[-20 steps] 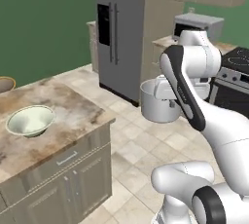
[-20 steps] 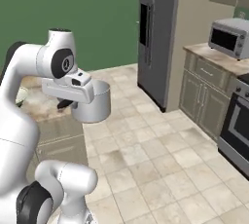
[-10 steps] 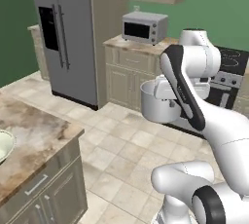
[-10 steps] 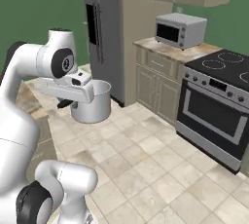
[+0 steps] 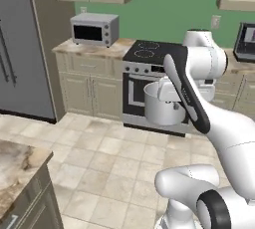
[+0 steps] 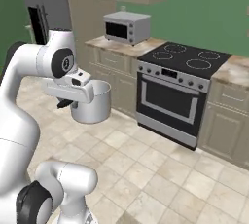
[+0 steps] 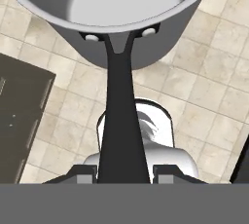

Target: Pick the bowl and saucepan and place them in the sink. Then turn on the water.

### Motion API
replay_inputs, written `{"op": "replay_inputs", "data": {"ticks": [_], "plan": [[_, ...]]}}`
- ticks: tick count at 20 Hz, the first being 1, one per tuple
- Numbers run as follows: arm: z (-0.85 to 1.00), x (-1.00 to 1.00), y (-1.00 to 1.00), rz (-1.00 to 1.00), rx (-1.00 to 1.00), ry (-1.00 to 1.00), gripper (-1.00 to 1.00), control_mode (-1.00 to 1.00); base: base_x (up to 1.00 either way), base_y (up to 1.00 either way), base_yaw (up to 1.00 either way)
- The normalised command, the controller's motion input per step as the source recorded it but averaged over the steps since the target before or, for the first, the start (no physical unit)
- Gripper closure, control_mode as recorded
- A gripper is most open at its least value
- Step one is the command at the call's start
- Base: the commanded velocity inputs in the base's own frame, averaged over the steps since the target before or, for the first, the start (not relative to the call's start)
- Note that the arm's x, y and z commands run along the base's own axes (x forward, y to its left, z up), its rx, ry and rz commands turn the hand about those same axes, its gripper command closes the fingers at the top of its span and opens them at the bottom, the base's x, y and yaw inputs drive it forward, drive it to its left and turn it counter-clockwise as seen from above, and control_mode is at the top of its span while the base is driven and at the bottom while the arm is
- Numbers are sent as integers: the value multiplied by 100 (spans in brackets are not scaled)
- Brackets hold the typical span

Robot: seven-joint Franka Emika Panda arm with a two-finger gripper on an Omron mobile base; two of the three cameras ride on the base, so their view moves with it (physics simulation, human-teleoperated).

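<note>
Saucepan (image 5: 163, 104) hangs in the air over the tiled floor (image 6: 160, 169), in front of the stove (image 6: 182, 91), its dark handle (image 7: 120, 121) clamped between the fingers of the gripper (image 7: 124, 172). It has been picked up but not yet set in the sink; the bowl and the water seem left to do.

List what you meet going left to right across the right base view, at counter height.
Refrigerator → hand gripping the saucepan by its handle → microwave → stove → counter at the right edge.
</note>
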Motion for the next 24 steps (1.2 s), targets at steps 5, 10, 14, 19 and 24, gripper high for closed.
{"op": "replay_inputs", "data": {"ticks": [5, 10, 14, 19, 24], "plan": [[0, 0, 0, 0, 0, 0, 100, 100, 0, -19, -47], [0, 0, 0, 0, 0, 0, 100, 100, -1, -21, -46], [0, 0, 0, 0, 0, 0, 100, 100, 0, -21, -45], [0, 0, 0, 0, 0, 0, 100, 100, 0, -20, -44], [0, 0, 0, 0, 0, 0, 100, 100, 0, -21, -43]]}}
